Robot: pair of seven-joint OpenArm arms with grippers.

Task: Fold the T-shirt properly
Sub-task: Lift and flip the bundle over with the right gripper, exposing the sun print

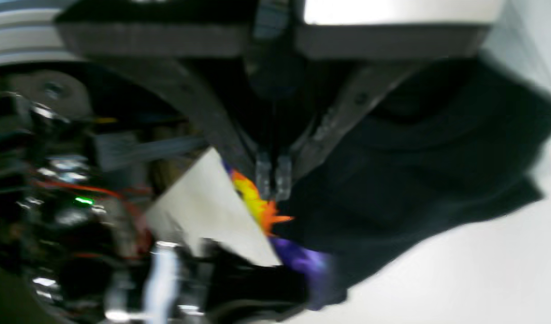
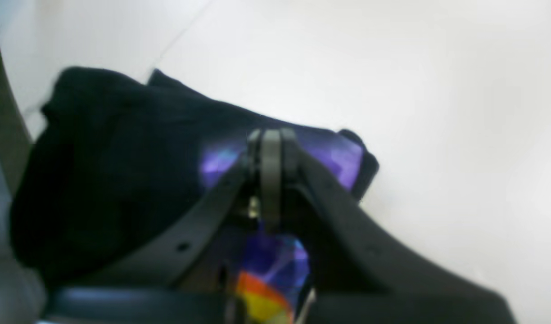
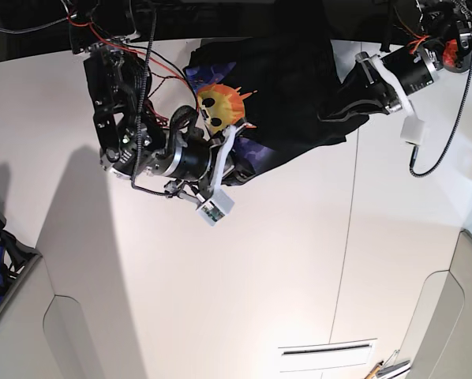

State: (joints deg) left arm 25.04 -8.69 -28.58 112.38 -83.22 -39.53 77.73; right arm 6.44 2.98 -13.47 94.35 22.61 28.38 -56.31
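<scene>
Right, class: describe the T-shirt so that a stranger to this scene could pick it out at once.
Start at the white table and look to its far edge, between the two robot arms. The dark bunched cloth there is the T-shirt. It is black, and its orange-yellow sun face on a purple ground sets it apart.

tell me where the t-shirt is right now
In the base view the T-shirt sits bunched at the top centre of the white table, under the right gripper and left gripper, both shut but not holding it, sun-face print showing.

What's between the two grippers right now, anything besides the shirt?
Only the T-shirt lies between the left gripper and the right gripper; base view shows it.
</scene>
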